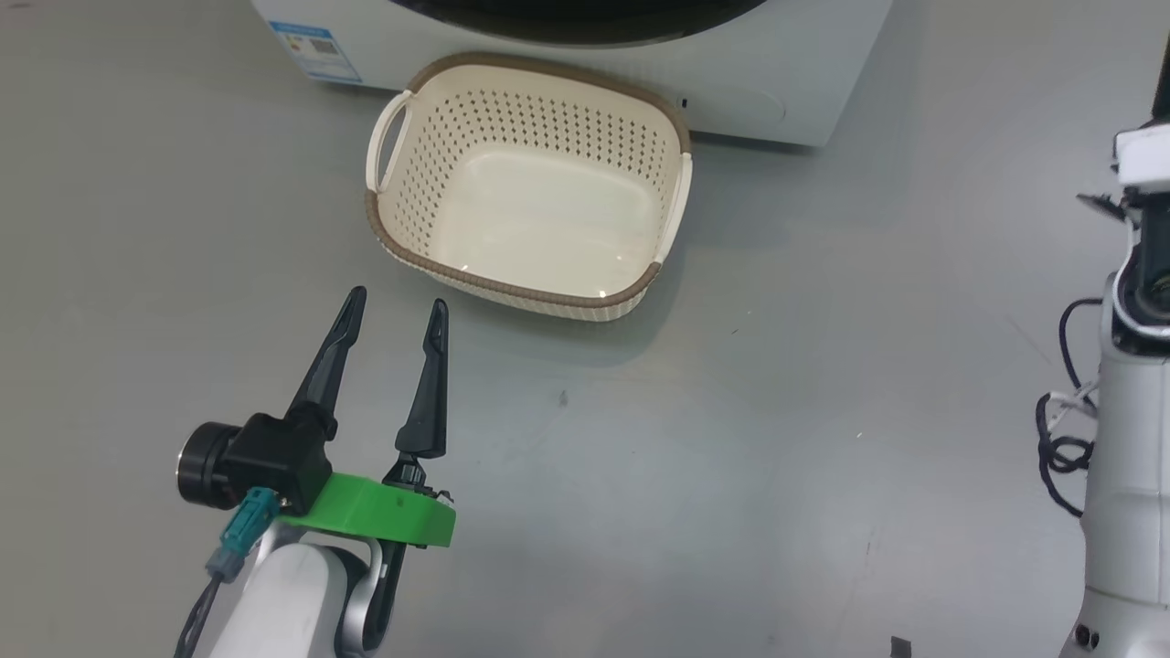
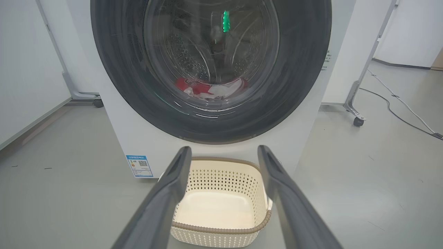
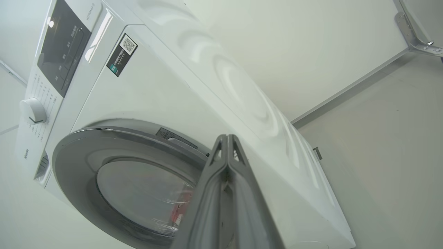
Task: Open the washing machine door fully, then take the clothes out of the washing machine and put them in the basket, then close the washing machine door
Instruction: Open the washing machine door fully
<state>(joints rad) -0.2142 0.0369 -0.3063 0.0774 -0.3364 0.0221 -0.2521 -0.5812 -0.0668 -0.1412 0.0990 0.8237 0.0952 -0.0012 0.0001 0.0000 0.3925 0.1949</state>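
Note:
The washing machine (image 2: 332,69) stands ahead, white and boxy. Its door (image 2: 128,86), black-rimmed with a glass bowl, lies shut against the front. Red and white clothes (image 2: 207,88) rest low in the drum behind the glass. The cream basket (image 1: 530,183) sits on the floor against the machine's base, with nothing in it. My left gripper (image 1: 395,311) hovers open just short of the basket's near rim, nothing between its fingers. My right gripper (image 3: 227,138) is shut on nothing, its tips close to the right edge of the door (image 3: 86,145), where the clothes (image 3: 180,207) show red through the glass.
White wheeled partition panels (image 2: 358,121) flank the machine, and a cable (image 2: 398,100) trails over the grey floor on the right. My right arm's pale forearm (image 1: 1129,439) rises at the right edge of the head view. A control knob (image 3: 33,110) sits on the machine's panel.

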